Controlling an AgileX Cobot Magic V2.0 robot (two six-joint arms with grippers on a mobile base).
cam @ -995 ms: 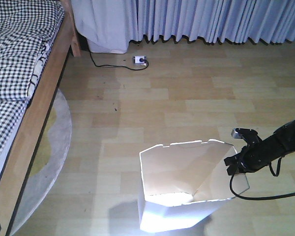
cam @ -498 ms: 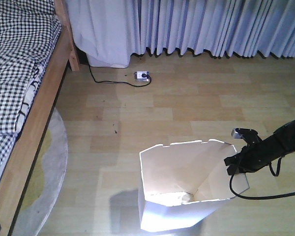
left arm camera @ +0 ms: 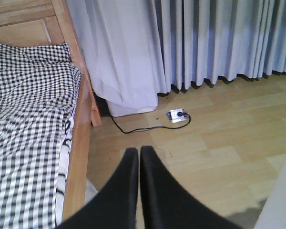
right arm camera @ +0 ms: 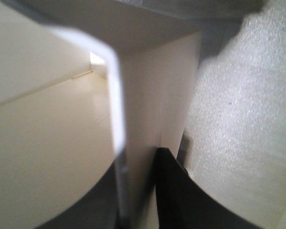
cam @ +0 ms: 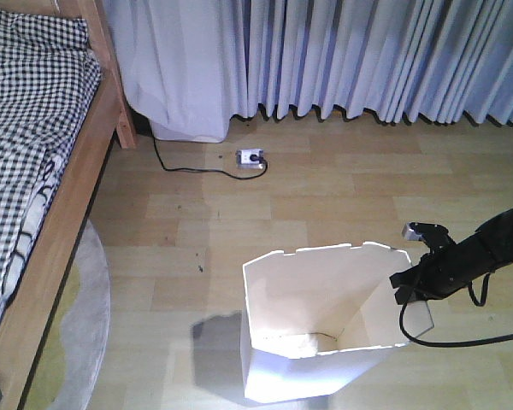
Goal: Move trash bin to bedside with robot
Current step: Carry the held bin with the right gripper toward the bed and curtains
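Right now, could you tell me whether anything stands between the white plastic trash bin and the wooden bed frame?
Nothing upright does. Between the white plastic trash bin and the wooden bed frame lies bare floor, then a flat pale round rug. The black cable lies farther back.

Front view looks down from high; left wrist, lower, shares its grey pleated curtains [cam: 368,60]; right wrist crowds the white plastic bin [right arm camera: 152,105].

upright white trash bin [cam: 301,381], well apart from bedside [cam: 61,232]
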